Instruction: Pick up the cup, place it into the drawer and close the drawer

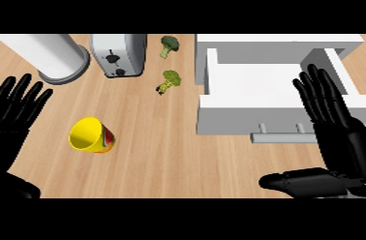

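Two black hands frame a wooden counter [164,157] seen from steeply above. At right, a white drawer [250,84] stands pulled open, its inside bare white, its grey handle [282,136] facing the lower edge. The right hand [336,132] lies flat with fingers straight and spread wide, partly over the drawer's right side, thumb stretched out to the left below the handle; it holds nothing. The left hand [20,106] shows at the left edge, fingers up, likewise wide and holding nothing. A yellow cup [91,135] stands upright on the counter at lower left, mouth up, with red and green marks on its wall; nothing shows inside it. It sits near the left hand, just to its right and untouched, and well apart from the right hand and the drawer. Along the top stand a pale cylinder [53,55] and a toaster [118,54]. Two broccoli pieces lie between toaster and drawer, one [169,44] above the other [169,81].
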Motion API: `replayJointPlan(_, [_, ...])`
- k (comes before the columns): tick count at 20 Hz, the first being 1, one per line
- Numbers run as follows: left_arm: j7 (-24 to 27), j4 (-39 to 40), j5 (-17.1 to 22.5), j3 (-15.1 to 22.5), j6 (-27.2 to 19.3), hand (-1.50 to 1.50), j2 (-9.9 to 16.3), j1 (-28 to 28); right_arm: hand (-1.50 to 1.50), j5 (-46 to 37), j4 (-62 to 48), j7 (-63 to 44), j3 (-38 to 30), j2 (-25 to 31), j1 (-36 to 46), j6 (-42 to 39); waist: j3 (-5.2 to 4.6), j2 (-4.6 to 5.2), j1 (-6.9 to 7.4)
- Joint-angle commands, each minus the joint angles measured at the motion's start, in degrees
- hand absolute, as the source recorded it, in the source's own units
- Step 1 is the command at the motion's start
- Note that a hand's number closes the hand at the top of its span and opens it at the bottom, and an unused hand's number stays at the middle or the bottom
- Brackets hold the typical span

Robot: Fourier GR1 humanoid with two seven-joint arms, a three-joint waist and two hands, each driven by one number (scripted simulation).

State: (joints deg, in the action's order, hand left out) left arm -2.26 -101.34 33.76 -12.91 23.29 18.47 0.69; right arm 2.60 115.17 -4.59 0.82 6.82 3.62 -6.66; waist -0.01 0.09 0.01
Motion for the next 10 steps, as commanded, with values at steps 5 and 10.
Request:
replayJointPlan(5, [5.92, 18.03, -5.98, -2.68, 6.03, -1.5, 1.77, 4.58, -1.5, -1.0, -5.5, 0.2, -0.3, -0.69, 5.64, 0.03, 0.0, -0.04, -0.02])
replayJointPlan(10, [13.43, 31.88, -12.69, -2.95, 7.8, -1.5, 1.94, 8.8, -1.5, 2.41, -5.13, 2.04, -4.84, 2.66, 4.24, -3.42, -0.01, 0.03, -0.54])
